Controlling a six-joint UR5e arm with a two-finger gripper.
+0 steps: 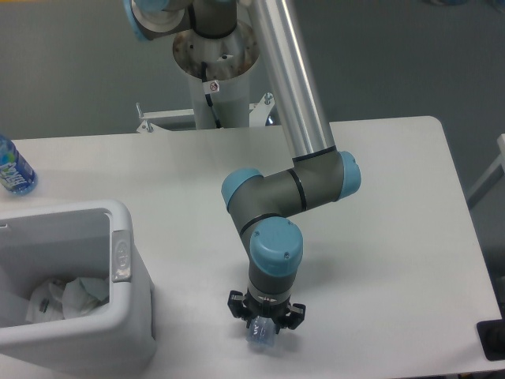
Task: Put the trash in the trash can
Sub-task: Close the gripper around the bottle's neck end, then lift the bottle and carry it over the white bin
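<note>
Reaching straight down near the front edge of the bench [379,237], I set my pincer [263,330] over the plastic bottle [261,338], whose clear end peeks out beneath; whether the fingers have closed on it I cannot tell. Crumpled paper [67,296] already lies inside the trash can [118,316], well to one side.

Soft, even overhead light, faint shadows, slight blur throughout.
</note>
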